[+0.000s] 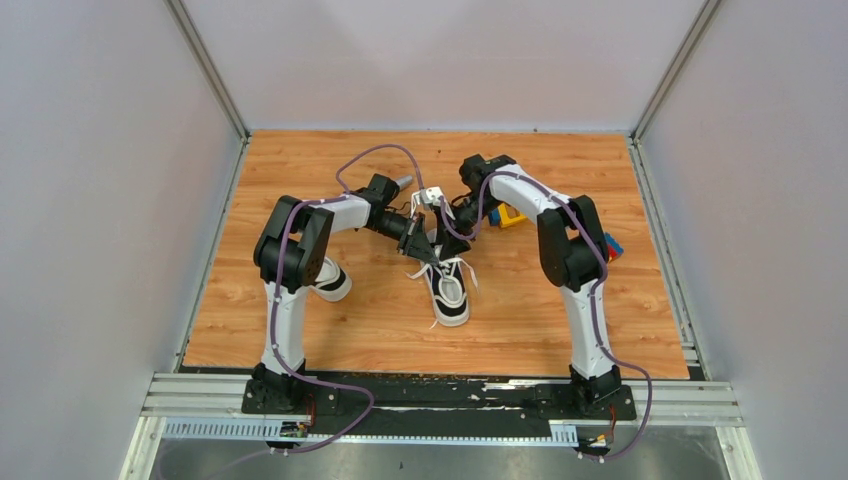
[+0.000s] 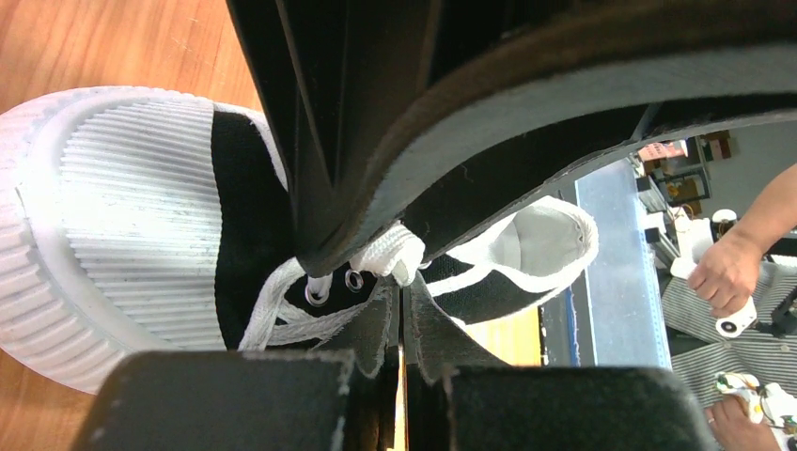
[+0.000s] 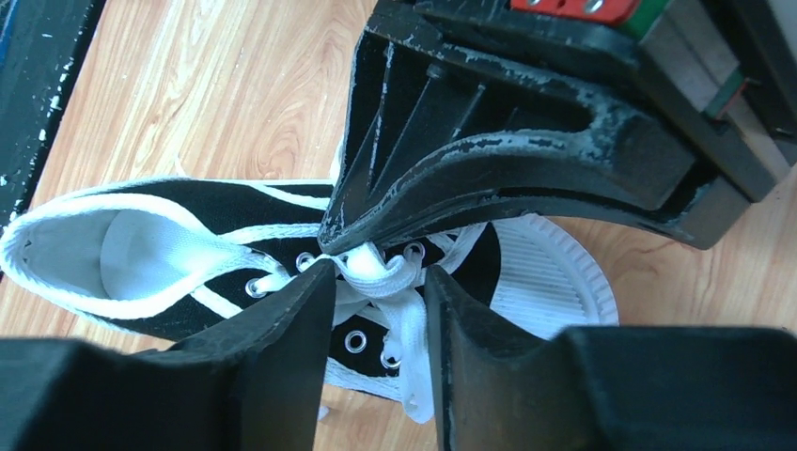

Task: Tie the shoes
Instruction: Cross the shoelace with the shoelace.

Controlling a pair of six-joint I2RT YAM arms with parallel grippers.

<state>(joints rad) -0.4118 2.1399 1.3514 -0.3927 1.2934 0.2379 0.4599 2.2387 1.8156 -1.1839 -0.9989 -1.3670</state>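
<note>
Shoe [image 1: 452,295] at centre of table [image 1: 300,170], toe to 12 o'clock. Left gripper [image 2: 402,293] pressed together, tip at the lace [image 3: 409,348] near the top eyelets [image 3: 354,340]; cannot tell if it pinches it. Right gripper [image 3: 381,274] spread, fingers either side of that lace. Second shoe [image 1: 333,281] at 9 o'clock, partly behind left arm [image 1: 300,240].

A black-and-white sneaker [image 1: 451,292] stands upright at centre, white laces [image 3: 395,282] loose; its mate [image 1: 331,280] sits well apart leftward.
</note>
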